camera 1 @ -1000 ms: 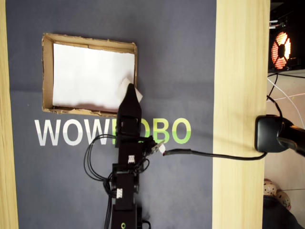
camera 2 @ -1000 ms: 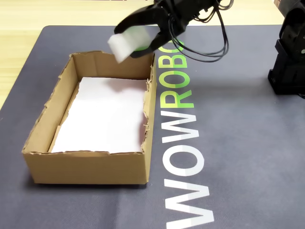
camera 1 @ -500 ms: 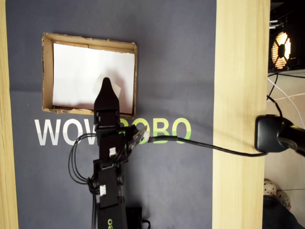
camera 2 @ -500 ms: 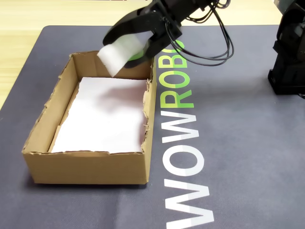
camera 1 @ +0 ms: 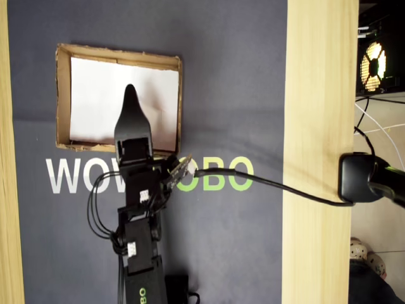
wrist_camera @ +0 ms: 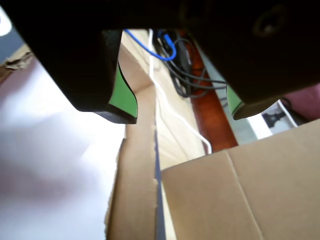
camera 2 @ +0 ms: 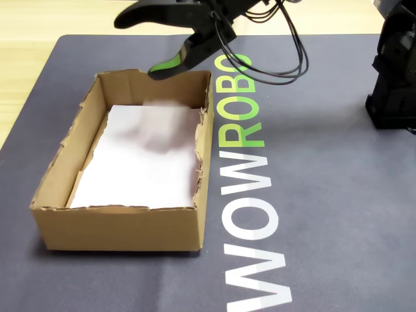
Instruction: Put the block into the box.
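**Hand.** The hand (camera 2: 138, 47) is spread wide and holds nothing. It hangs over the far end of the box (camera 2: 117, 227). In the wrist view the hand (wrist_camera: 182, 116) shows two dark jaws well apart with clear space between them, each faced with a green pad (wrist_camera: 122, 97). In the overhead view the hand (camera 1: 130, 95) reaches over the box (camera 1: 63, 95) from its lower rim; only one jaw shows there.

**Block.** The block (camera 2: 170, 112) shows only as a blurred pale patch inside the box, at the far end below the hand, over the paper sheet (camera 2: 136, 175). A soft shadow lies on the sheet just in front of it. I cannot tell whether it rests on the sheet. The overhead view shows it faintly, just right of the jaw.

**Box.** Brown cardboard, shallow, with ragged top edges. The sheet (camera 1: 95, 95) covers most of the floor. The wrist view shows a cardboard wall (wrist_camera: 135, 190) close up.

**Writing.** The dark grey mat (camera 2: 338, 195) bears "WOWROBO" (camera 2: 247, 195): "WOW" in white, the remaining letters green. In the overhead view the arm covers the middle of the word (camera 1: 82, 176).

**Surroundings.** The mat lies on a pale wooden counter (camera 1: 319, 126).
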Action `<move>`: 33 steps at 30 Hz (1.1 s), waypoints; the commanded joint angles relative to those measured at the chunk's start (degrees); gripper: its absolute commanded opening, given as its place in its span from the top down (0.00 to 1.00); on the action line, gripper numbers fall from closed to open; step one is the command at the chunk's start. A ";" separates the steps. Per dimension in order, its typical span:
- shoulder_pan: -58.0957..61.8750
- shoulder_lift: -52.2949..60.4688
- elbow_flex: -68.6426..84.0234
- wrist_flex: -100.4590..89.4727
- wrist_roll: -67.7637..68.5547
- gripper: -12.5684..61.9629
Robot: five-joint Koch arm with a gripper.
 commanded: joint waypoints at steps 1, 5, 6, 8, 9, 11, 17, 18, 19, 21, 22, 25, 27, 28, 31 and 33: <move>0.26 4.22 -1.49 -1.14 -2.90 0.36; 1.58 7.03 -1.05 -1.14 -4.57 0.37; 2.20 7.65 -0.62 -1.23 -6.15 0.36; 3.96 8.53 1.14 -2.55 -9.49 0.35; 4.83 9.49 2.72 -4.22 -10.72 0.35; 6.59 11.07 6.86 -9.76 -12.39 0.35; 10.81 15.47 17.84 -20.92 -14.85 0.36; 11.16 16.00 18.72 -20.92 -14.85 0.36; 11.60 16.79 19.60 -20.92 -14.85 0.36; 12.39 18.72 21.71 -21.01 -14.77 0.35; 12.66 19.86 22.94 -21.01 -14.77 0.35; 12.92 23.99 27.42 -21.27 -14.59 0.35; 12.92 26.72 29.97 -21.80 -14.59 0.35; 12.92 27.95 31.46 -22.76 -14.59 0.35; 13.01 31.03 35.24 -26.54 -14.77 0.36; 13.71 32.78 36.74 -27.16 -14.85 0.36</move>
